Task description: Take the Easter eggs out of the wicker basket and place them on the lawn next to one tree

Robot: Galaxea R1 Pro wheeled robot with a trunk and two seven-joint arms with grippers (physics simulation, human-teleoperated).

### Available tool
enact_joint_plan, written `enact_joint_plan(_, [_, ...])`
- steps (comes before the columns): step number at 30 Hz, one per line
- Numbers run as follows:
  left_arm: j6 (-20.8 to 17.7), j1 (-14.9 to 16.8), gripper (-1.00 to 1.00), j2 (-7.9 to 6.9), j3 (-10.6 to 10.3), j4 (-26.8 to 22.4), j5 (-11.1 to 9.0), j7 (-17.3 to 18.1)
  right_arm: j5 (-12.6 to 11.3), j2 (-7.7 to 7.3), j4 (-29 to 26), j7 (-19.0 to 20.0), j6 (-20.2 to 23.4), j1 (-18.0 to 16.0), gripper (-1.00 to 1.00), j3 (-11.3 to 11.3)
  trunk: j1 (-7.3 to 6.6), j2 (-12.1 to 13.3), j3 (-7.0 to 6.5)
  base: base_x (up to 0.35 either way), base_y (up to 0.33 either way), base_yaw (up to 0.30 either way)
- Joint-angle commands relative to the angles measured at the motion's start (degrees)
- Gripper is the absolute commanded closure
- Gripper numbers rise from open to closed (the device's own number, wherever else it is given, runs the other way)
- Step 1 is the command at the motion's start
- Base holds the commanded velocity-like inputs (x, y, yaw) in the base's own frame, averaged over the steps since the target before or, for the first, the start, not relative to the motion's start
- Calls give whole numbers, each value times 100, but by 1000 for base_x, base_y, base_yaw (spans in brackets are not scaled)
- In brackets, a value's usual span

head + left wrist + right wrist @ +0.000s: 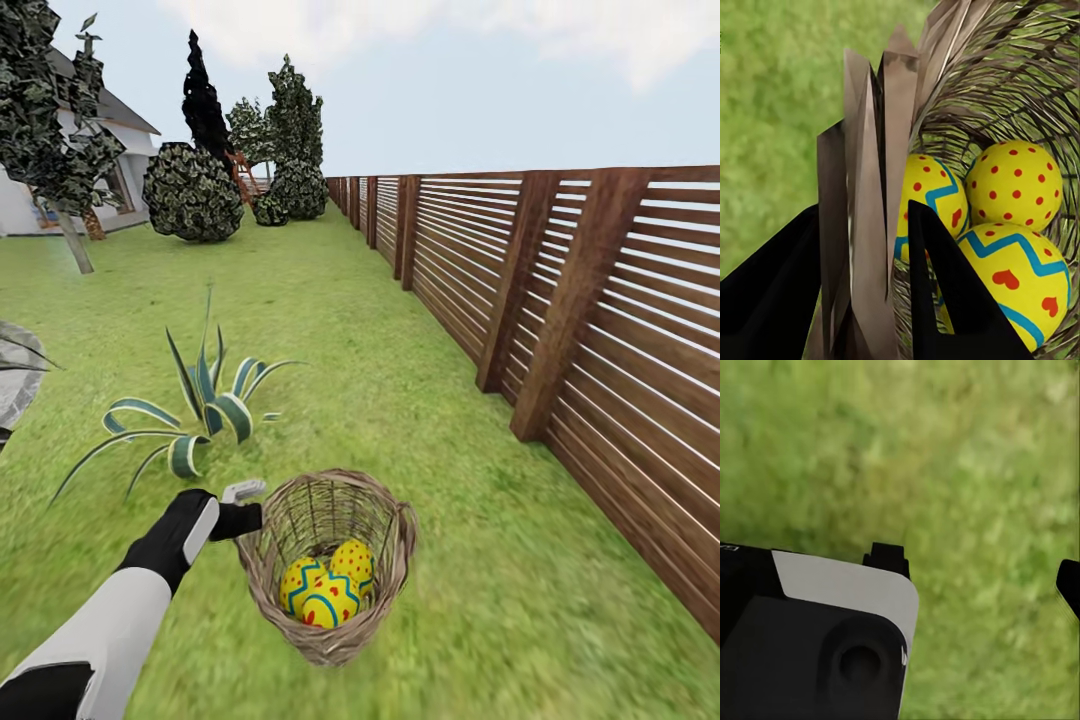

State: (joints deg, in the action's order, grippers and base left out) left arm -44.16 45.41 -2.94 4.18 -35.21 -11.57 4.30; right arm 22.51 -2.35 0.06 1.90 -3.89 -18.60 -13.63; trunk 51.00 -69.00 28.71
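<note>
Head view: the wicker basket [327, 565] is held tilted above the lawn [330, 330], near the wooden fence [560, 300] and a spiky striped plant [205, 400]. All three eggs [327, 588] lie inside it, so nothing is delivered yet. My left pincer [243, 510] is at the basket's rim. A pale-trunked tree [60, 150] stands well apart, by the house [105, 165].

Left wrist view: my fingers [945, 300] straddle the basket wall [870, 210], one outside, one inside beside the eggs. Clamped on the rim, I judge.

Right wrist view: my right pincer [979, 574] hangs over grass, fingertips apart, holding nothing.

Remaining: all three transfers.
</note>
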Motion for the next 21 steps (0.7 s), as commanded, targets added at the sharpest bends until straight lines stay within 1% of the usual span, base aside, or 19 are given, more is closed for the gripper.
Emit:
enact_joint_plan(1, [-31,3,100,4,73,-4,-65,18,42,-2,3,21,-16,-3,-100,-48,3,-3,6,323,0,0])
enact_joint_plan(4, [-31,3,100,4,106,-3,-64,18,38,-2,3,21,-16,-3,-100,-49,3,-3,6,324,0,0])
enact_joint_plan(14, [-30,3,100,4,109,-3,-64,18,0,-4,3,21,-16,-3,-100,-52,3,-3,6,324,0,-17])
enact_joint_plan(21, [-31,3,100,1,115,-3,-64,18,-2,-11,3,21,-18,-3,-100,-52,3,-3,6,325,0,-278])
